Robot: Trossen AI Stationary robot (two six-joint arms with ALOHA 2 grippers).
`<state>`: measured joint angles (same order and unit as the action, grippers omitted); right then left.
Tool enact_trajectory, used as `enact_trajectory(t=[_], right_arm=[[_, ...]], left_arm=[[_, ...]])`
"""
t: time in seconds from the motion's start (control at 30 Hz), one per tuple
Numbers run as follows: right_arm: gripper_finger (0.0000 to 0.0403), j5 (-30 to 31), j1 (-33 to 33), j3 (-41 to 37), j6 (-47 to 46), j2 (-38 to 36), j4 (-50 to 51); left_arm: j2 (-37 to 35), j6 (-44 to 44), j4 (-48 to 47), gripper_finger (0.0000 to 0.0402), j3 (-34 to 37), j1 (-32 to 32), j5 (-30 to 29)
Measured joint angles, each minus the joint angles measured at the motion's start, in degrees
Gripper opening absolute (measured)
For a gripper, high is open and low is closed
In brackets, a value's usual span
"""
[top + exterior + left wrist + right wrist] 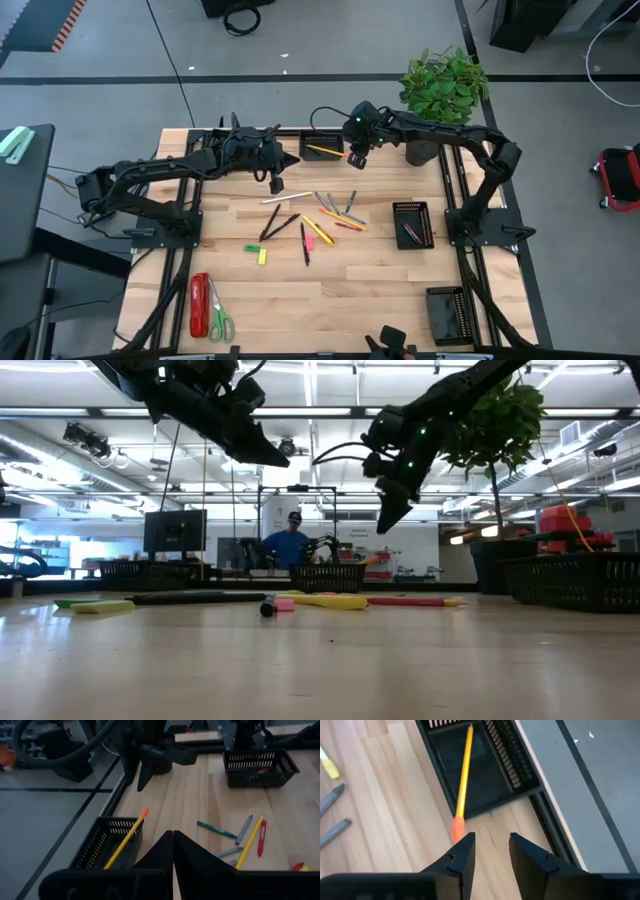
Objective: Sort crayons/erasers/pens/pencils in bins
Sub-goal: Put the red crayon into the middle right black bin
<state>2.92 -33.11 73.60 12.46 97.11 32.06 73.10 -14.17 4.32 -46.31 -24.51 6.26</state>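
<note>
Right hand (490, 852), fingers parted and empty, above the far bin (470, 770); a yellow pencil (464, 775) lies in that bin, its orange end propped over the wall. Left hand (276, 183), shut and empty, hangs above the counter (300, 300) near the loose pens (278, 222).
</note>
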Motion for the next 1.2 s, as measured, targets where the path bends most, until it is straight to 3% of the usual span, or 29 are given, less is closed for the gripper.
enact_trajectory(t=[0.1,0.2,0.33,0.43,0.87,1.2], right_arm=[[0.0126,-1.6,0.2,0.0,-3.7,-2.6,3.5],[0.0127,-7.0,1.5,0.0,-7.9,-3.5,8.1],[0.0126,-10.5,6.7,0.0,-11.2,-2.4,11.8],[0.0126,-8.3,11.7,-1.8,-12.7,-2.0,10.3],[0.0126,0.3,27.7,-12.1,-31.0,-2.5,4.0],[0.0126,10.8,32.1,-22.6,-38.7,-2.5,-14.3]], left_arm=[[0.0,0.0,1.1,0.0022,0.0,0.0,0.0],[0.0,-1.8,1.5,0.0024,0.0,0.0,-0.2],[-0.4,-5.8,3.8,0.0015,0.0,-0.3,-1.7],[-1.1,-3.6,8.3,0.001,-0.1,-0.6,-1.9],[-2.3,-2.9,7.5,0.0011,0.0,2.3,-1.7],[-1.0,-4.5,7.8,0.002,0.0,4.5,-1.6]])
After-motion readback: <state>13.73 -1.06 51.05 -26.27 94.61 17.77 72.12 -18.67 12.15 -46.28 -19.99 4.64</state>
